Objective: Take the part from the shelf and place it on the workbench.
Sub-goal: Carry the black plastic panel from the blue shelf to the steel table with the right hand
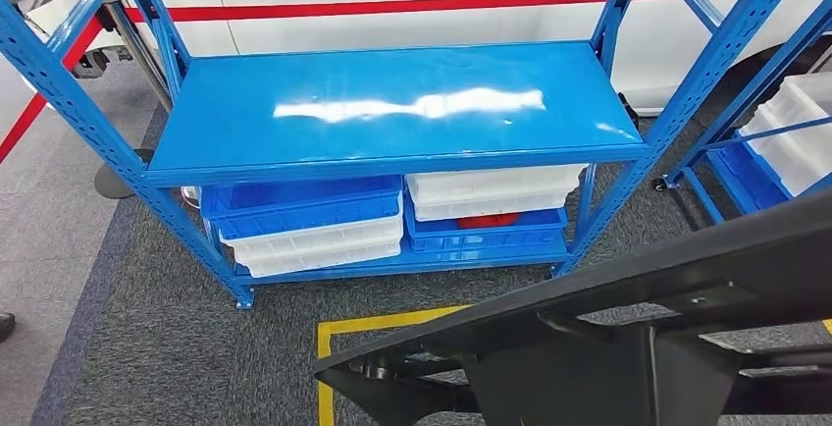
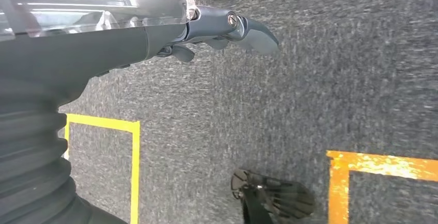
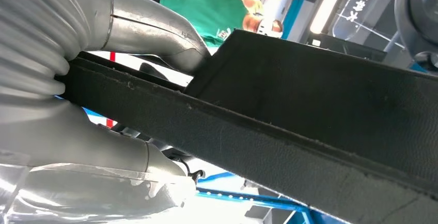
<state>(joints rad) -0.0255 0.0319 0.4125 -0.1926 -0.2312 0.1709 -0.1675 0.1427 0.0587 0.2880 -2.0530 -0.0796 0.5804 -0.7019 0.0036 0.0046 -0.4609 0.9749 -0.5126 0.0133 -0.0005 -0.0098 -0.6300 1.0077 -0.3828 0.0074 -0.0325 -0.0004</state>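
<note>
Already the right hand gripped the black part clear of the shelf; the left hand hung empty, fingers loosely apart. Carrying to the workbench presumably came next.

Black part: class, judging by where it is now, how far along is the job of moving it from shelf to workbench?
Done: the black part is off the blue shelf, whose top is bare. In hand: the right robot hand grips it, while the left robot hand hangs over the carpet holding nothing. Left: setting it on the workbench.
</note>
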